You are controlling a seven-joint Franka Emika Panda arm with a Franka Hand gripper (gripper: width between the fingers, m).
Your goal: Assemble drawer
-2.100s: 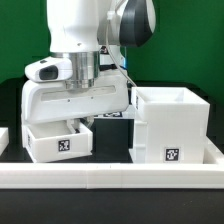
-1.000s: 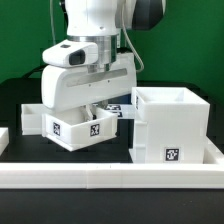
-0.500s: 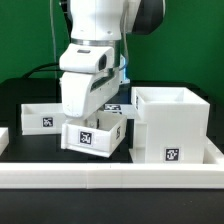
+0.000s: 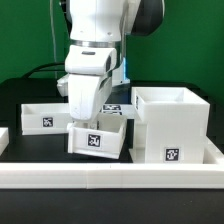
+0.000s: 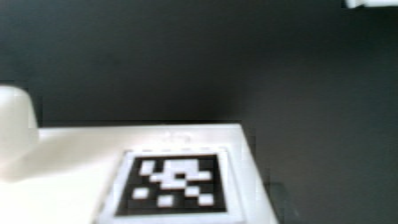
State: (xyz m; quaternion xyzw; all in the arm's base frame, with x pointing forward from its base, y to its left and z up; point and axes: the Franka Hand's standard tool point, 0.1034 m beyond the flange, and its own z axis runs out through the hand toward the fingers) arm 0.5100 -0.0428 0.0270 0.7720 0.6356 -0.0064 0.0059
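Nearest the exterior camera, a long low white border rail (image 4: 110,178) runs across the front of the dark table (image 4: 30,150). Just behind it, on the exterior view's right, stands the drawer's tall box casing (image 4: 172,120). It is upright with a square tag (image 4: 174,154) low on its front, and its open top shows only its own white inner walls.

Close against the casing's left side is a shallow tray (image 4: 97,140), slightly tilted, its tag (image 4: 93,141) facing the camera. The gripper (image 4: 90,120) reaches down into this tray and grips it. The fingertips are hidden behind the tray's front wall, so I cannot tell exactly where they pinch. The only thing inside the tray is the gripper itself.

Farther back on the left, a second tray (image 4: 40,115) rests on the table, well apart from the casing. The white arm (image 4: 100,40) stands in front of its right end.

The wrist view is blurred — a white surface (image 5: 89,150) carrying a tag (image 5: 175,183), with dark table beyond.
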